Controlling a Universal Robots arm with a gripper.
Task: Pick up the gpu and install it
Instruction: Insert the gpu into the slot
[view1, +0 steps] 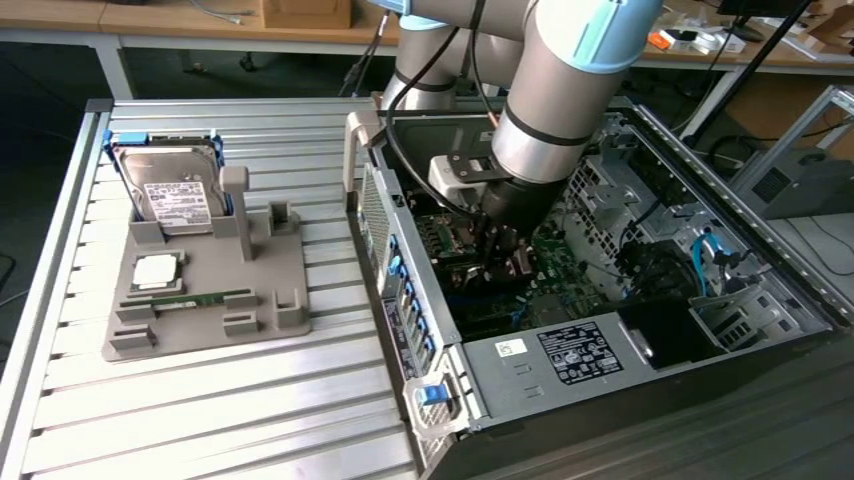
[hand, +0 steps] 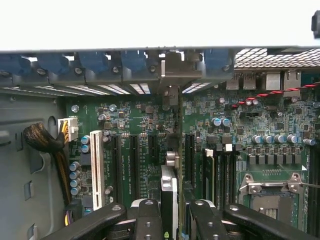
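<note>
We have the claw (hand: 169, 212) clenched on the gpu (hand: 169, 195), holding it edge-on over the motherboard (hand: 280, 125) inside the computer case (view1: 561, 370) so its edge meets a slot

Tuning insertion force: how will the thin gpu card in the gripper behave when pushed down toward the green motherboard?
The thin, flat gpu card, gripped edge-on between the black fingers of the gripper, is probably stiff along its edge but could tilt sideways. It is likely fragile, being a slim circuit board, and probably light for its size.
</note>
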